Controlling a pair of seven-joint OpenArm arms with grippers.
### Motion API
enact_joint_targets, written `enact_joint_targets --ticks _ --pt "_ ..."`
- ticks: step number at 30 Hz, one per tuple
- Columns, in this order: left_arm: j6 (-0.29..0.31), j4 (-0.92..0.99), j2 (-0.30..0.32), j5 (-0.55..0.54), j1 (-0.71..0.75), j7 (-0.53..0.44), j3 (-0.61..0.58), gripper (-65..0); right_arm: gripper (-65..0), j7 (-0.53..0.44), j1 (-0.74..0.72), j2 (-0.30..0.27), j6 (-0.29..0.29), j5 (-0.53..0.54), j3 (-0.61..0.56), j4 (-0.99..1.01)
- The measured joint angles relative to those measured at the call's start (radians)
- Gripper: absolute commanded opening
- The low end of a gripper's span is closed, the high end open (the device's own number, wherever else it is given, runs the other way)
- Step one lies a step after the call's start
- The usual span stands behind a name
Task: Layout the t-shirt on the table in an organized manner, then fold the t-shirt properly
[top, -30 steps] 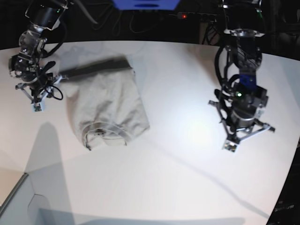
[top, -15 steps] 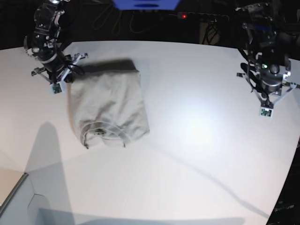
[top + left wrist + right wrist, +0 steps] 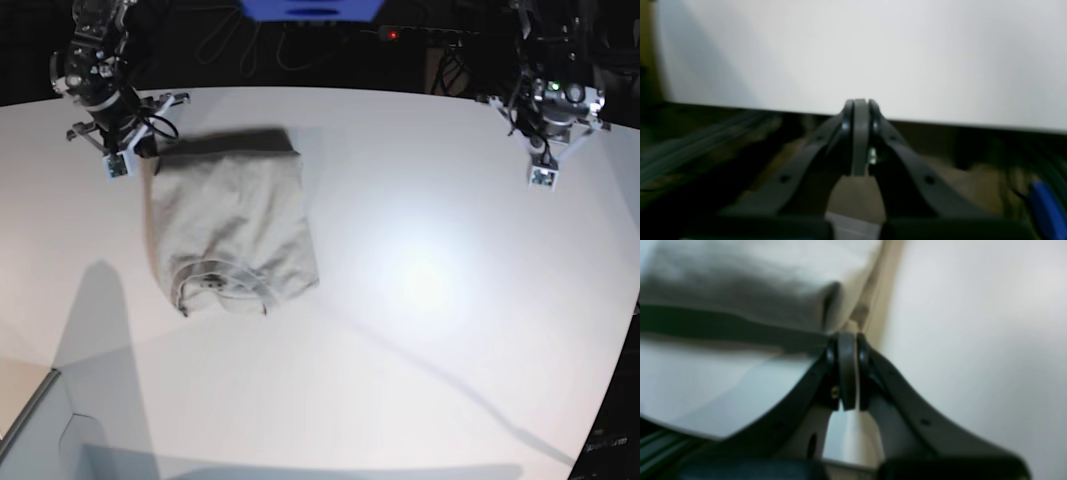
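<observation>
Tabletop fills the upper half of the left wrist view, a bare white table (image 3: 873,50) whose edge runs across from 9 to 3 o'clock, with dark floor and cables below it; the left gripper (image 3: 860,105) is clenched on nothing, its tips meeting right over that edge. From the right wrist view, the right gripper (image 3: 847,338) is likewise pressed shut and empty, its tips just beside a folded corner of the t-shirt (image 3: 756,283), which spreads toward 11 o'clock, while open white surface lies toward 3 o'clock. Seen from the base view, the t-shirt (image 3: 232,228) lies folded into a compact rectangle left of centre, collar toward 6 o'clock, well inside every edge; wide free table stretches toward 3 and 5 o'clock. The right gripper (image 3: 118,167) sits at the shirt's 10 o'clock corner, the left gripper (image 3: 541,180) near the far rim at 2 o'clock. Compared with half a second earlier, the left arm has drawn back toward the far edge, the right has barely shifted, and the shirt has not moved.
</observation>
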State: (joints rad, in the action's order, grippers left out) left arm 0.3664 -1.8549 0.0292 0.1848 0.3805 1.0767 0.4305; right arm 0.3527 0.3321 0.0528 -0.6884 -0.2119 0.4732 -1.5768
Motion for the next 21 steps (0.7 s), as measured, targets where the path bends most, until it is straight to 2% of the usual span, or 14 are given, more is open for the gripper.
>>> enact_joint_targets --ticks 3,9,13,18,21 --pt "0.000 0.000 -0.025 -0.058 0.057 0.013 0.000 -65.0 -65.0 0.003 0.061 0.006 0.000 0.024 0.002 -0.067" --pt "0.001 0.002 -0.057 -0.186 0.132 -0.011 -0.006 -65.0 -65.0 0.002 0.211 0.112 0.000 0.034 0.046 -0.254" --pt "-0.004 0.093 -0.082 -0.177 0.163 -0.015 0.002 -65.0 -65.0 0.006 0.294 0.108 0.000 0.029 0.061 -0.262" --pt "0.000 0.279 -0.098 -0.190 0.171 -0.208 -0.009 -65.0 -65.0 0.000 0.353 0.105 0.000 0.031 0.062 -0.178" --pt "-0.013 0.463 -0.089 -0.179 0.164 -0.325 -0.006 -65.0 -65.0 -0.011 0.323 0.111 0.002 0.037 0.117 -0.059"
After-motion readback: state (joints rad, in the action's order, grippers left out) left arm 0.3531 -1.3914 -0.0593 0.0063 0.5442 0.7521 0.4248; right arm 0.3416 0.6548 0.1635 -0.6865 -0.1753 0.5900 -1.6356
